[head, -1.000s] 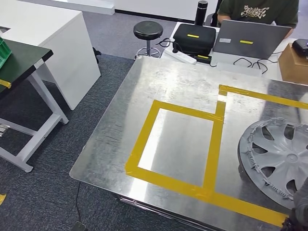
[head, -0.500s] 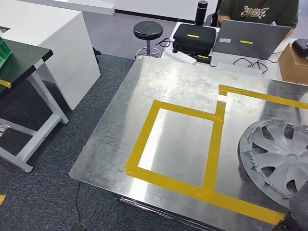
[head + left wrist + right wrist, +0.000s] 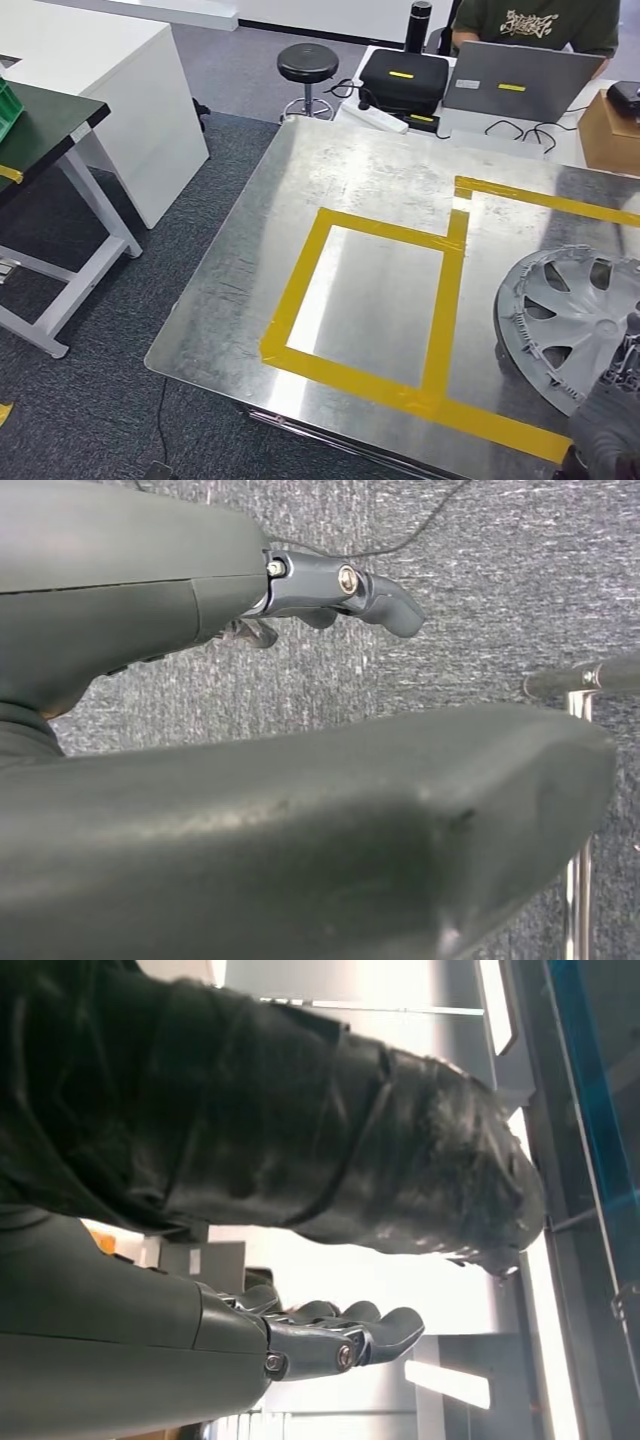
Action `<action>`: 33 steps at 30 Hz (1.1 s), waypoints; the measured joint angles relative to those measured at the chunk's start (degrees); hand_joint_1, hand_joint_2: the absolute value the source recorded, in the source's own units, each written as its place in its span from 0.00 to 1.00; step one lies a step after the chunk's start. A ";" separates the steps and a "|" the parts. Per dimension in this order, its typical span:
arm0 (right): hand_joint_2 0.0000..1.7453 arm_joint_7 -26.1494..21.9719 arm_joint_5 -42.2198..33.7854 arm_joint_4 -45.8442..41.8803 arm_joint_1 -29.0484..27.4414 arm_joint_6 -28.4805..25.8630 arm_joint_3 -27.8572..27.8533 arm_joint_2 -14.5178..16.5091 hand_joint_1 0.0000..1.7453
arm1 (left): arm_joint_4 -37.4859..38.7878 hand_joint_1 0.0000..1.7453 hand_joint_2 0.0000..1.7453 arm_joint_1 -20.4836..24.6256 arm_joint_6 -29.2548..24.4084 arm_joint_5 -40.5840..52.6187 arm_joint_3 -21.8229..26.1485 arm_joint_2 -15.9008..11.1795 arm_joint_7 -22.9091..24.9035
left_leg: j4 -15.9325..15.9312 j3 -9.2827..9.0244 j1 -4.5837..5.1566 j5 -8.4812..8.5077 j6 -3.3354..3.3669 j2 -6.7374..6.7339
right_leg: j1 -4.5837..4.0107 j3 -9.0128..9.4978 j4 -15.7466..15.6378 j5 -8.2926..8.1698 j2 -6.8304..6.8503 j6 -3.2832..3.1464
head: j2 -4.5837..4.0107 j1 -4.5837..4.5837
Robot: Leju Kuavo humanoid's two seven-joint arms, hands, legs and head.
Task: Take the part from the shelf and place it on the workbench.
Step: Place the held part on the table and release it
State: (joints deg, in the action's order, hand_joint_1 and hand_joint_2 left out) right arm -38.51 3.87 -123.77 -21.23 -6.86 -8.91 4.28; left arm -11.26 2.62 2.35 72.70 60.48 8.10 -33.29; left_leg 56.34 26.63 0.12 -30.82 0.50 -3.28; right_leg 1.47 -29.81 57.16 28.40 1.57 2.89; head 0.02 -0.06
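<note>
The part, a grey plastic wheel cover (image 3: 575, 318), lies flat on the steel workbench (image 3: 362, 180) at its right side, inside a yellow-taped area. My right hand (image 3: 613, 425), in a dark cover, comes up at the near right corner beside the cover's near rim; I cannot tell whether it touches. In the right wrist view the right hand (image 3: 226, 1330) has straight fingers (image 3: 370, 1335) and a thumb spread well apart, with nothing between them. My left hand (image 3: 189, 600) hangs over grey carpet, fingers (image 3: 362, 585) stretched out and holding nothing.
A yellow tape square (image 3: 370, 295) marks the bench's middle. Behind the bench, a person (image 3: 540, 22) sits at a laptop (image 3: 521, 80), with a black case (image 3: 404, 78) and a cardboard box (image 3: 610, 130). A black stool (image 3: 307, 65), a white desk (image 3: 113, 90) and a dark table (image 3: 45, 125) stand to the left.
My right hand has risen and moved left from the bottom right corner, closer to the wheel cover's near rim. The wheel cover has stayed in place.
</note>
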 joint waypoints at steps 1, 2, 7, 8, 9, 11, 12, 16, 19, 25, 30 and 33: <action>0.00 0.00 0.10 -0.32 -0.10 0.11 0.67 -0.01 0.00 | 0.00 0.00 0.00 0.00 0.04 0.05 0.10 0.00 0.01 | 0.00 0.00 0.00 0.00 0.00 0.00 | 0.00 0.00 0.00 0.00 -0.01 0.00 | 0.00 0.00; 0.00 0.00 0.26 -0.57 -0.17 0.22 1.40 -0.02 0.00 | 0.00 0.00 0.00 0.00 0.09 0.10 0.18 -0.01 0.07 | 0.00 0.00 0.00 0.00 0.00 0.00 | 0.00 0.00 0.00 0.00 0.00 0.00 | 0.00 0.00; 0.00 0.00 0.58 -1.26 -0.30 0.47 3.97 -0.28 0.00 | 0.00 0.00 0.00 -0.07 0.26 0.17 0.40 -0.02 0.20 | 0.03 0.00 0.04 0.01 0.00 0.00 | 0.03 -0.01 -0.02 -0.07 0.01 0.00 | 0.00 -0.01; 0.00 0.00 0.60 -1.29 -0.33 0.56 4.24 -0.37 0.00 | 0.00 0.00 0.00 -0.07 0.26 0.23 0.47 -0.02 0.21 | 0.04 0.00 0.07 0.00 0.00 0.00 | 0.06 -0.01 -0.02 -0.09 0.01 0.00 | 0.00 -0.01; 0.00 0.00 0.63 -1.30 -0.37 0.65 4.46 -0.44 0.00 | 0.00 0.00 0.00 -0.07 0.27 0.30 0.54 -0.02 0.22 | 0.05 0.00 0.10 0.00 0.00 0.00 | 0.09 -0.01 -0.03 -0.10 0.00 0.02 | 0.00 -0.01; 0.00 0.00 0.73 -1.31 -0.54 0.91 4.91 -0.61 0.00 | 0.00 0.00 0.00 -0.07 0.30 0.45 0.64 -0.02 0.31 | 0.08 0.01 0.16 0.00 0.01 0.00 | 0.15 -0.02 -0.04 -0.13 0.01 0.06 | 0.01 0.00; 0.00 0.00 0.85 -1.34 -0.70 1.01 5.13 -0.67 0.00 | 0.00 0.00 0.00 -0.07 0.33 0.49 0.67 -0.02 0.37 | 0.11 0.02 0.20 -0.01 0.02 0.00 | 0.19 -0.02 -0.05 -0.14 0.01 0.08 | 0.01 0.00; 0.00 0.00 1.78 -2.03 -1.91 1.15 6.13 -0.75 0.00 | 0.00 0.00 0.00 -0.20 0.40 0.63 0.75 -0.13 0.67 | 0.33 0.18 0.35 -0.08 0.21 0.00 | 0.35 -0.08 -0.06 -0.26 0.02 0.26 | 0.00 0.01; 0.00 0.00 1.72 -2.38 -2.54 1.64 7.10 -0.79 0.00 | 0.00 0.00 0.00 -0.28 0.40 0.91 0.95 -0.29 0.87 | 0.57 0.45 0.52 -0.07 0.70 0.02 | 0.53 -0.16 -0.17 -0.48 0.07 0.60 | 0.00 0.02; 0.00 0.00 1.82 -2.74 -2.90 2.32 8.03 -1.35 0.00 | 0.00 0.00 0.00 -0.15 0.55 1.18 1.19 -0.23 0.99 | -1.07 0.98 0.06 1.95 2.61 -0.05 | 0.40 -3.77 6.77 4.55 -1.10 1.17 | 0.01 -0.32; 0.00 0.00 2.23 -2.72 -3.11 2.36 8.08 -1.80 0.00 | 0.00 0.00 0.00 -0.22 0.83 1.37 1.25 -0.39 1.15 | -0.63 1.65 0.16 2.12 2.50 -0.01 | 0.40 -5.17 11.69 4.34 -1.33 1.29 | 0.00 -0.50; 0.00 -0.01 2.39 -2.74 -3.09 2.36 8.13 -2.04 0.00 | 0.00 0.00 0.00 -0.21 0.88 1.50 1.25 -0.41 1.17 | 0.24 2.04 0.17 1.83 1.53 0.06 | 0.18 0.21 1.71 0.74 -0.77 1.05 | 0.01 -0.55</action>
State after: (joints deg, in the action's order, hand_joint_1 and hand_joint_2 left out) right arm -38.52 6.26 -126.51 -24.32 -4.50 -0.78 2.23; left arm -11.26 2.42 3.23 74.19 61.72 7.69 -32.11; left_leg 56.58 28.66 0.29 -29.00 2.02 -3.21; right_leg 1.66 -29.60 58.87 29.14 0.81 3.94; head 0.03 -0.61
